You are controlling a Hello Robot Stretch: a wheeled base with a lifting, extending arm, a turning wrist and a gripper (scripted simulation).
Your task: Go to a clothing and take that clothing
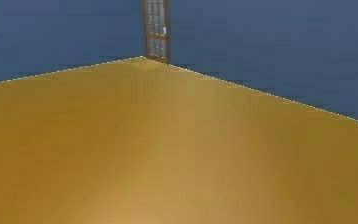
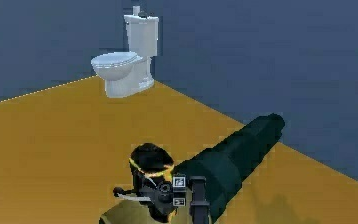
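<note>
My gripper (image 2: 127, 192) sits low in the arm side view, just left of the middle. Its dark body carries a yellow ring, and two small white marked squares stand to its right. Behind them the dark arm (image 2: 237, 150) runs up toward the right. A pale tan patch (image 2: 115, 213) lies at the bottom edge just below the fingers, so I cannot tell whether the gripper holds anything.
A white toilet (image 2: 127, 60) stands against the dark blue wall at the arm side view's upper left. In the forward view a narrow door (image 1: 157, 30) stands in the far corner between blue walls. Bare orange-brown floor (image 1: 167, 140) stretches wide in both views.
</note>
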